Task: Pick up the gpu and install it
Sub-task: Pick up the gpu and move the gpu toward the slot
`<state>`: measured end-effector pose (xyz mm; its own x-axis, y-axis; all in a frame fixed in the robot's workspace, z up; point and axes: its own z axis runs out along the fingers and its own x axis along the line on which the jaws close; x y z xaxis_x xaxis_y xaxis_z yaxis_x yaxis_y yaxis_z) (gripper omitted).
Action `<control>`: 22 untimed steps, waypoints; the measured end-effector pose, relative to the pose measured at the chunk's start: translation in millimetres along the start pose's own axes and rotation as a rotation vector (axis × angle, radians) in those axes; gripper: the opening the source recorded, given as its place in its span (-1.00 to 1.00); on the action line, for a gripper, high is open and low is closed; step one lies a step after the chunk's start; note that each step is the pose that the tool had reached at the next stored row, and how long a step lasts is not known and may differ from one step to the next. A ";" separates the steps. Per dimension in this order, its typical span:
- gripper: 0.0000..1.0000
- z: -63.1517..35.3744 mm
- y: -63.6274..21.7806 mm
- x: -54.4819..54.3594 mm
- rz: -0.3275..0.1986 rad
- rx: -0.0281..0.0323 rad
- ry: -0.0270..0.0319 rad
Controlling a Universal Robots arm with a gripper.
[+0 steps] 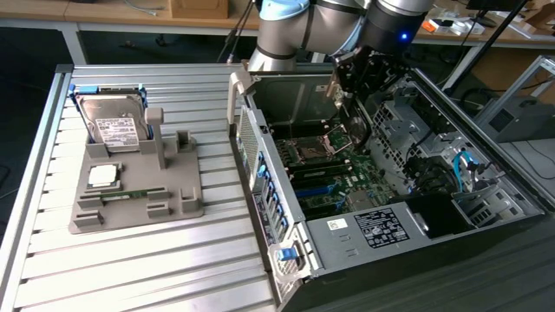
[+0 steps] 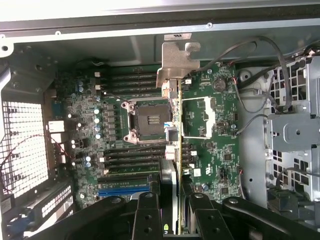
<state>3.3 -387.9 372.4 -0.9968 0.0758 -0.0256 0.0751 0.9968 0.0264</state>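
Open computer case (image 1: 485, 188) on its side at the exterior view's right of the slatted worktop (image 1: 130, 273). Inside I see the motherboard (image 2: 220, 125), with the empty CPU socket (image 2: 150, 120) flanked by rows of memory slots (image 2: 132, 82). Loose black cables (image 2: 250, 70) arc over the board toward the metal drive cage (image 2: 295, 125). At the exterior view's left, well apart from the case, a grey fixture (image 1: 178, 201) carries the hard drive (image 1: 117, 127), a processor chip (image 1: 104, 174) and a memory stick (image 1: 130, 193). My claw (image 2: 175, 217) hangs over the far part of the open case, clamped on the gpu (image 2: 176, 65). The card stands edge-on between the fingers (image 2: 147, 215), silver bracket end toward the case's far wall, over the board just beside the socket. Whether it touches a slot, I cannot tell.
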 end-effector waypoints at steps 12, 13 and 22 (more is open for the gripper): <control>-0.47 2.1 0.1 -1.6 0.000 0.0001 0.0000; -0.47 2.2 0.1 -1.7 0.000 0.0001 0.0001; -0.47 3.9 0.1 -2.9 0.000 0.0001 0.0000</control>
<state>6.3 -387.9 368.7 -0.9968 0.0758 -0.0256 0.0751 0.9968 0.0264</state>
